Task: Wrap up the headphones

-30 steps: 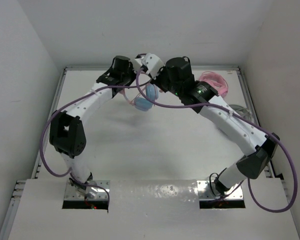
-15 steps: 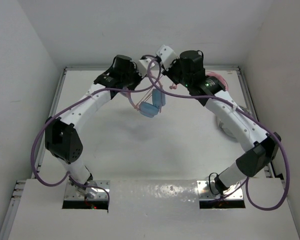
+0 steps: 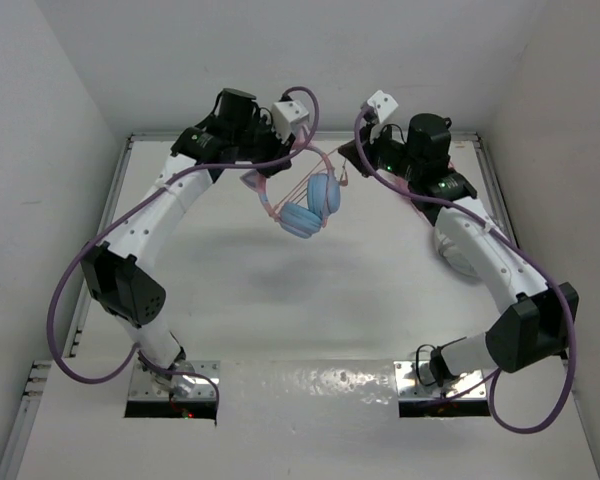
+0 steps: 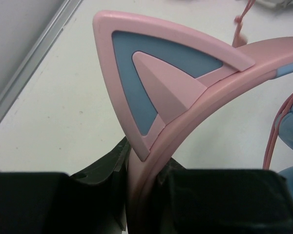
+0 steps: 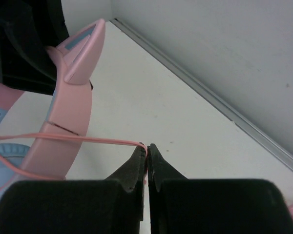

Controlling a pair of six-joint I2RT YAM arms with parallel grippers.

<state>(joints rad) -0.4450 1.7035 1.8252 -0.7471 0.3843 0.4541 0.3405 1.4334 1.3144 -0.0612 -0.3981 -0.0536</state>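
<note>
White table (image 3: 280, 300) underlies pink-and-blue cat-eared headphones (image 3: 302, 216), cable (image 5: 88, 140) taut.

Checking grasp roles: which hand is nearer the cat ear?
Left. The left hand clamps the headband beside the cat ear; right hand pinches the cable, apart from it.

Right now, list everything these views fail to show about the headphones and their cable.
- Right wrist: the cable passes between the right end effector's shut fingers, so its far end is hidden.
- Top external: the cable is too thin to count its turns around the headphones.
- Left wrist: ear cups cut off by the right edge; the left end effector hides the headband below the cat ear.
</note>
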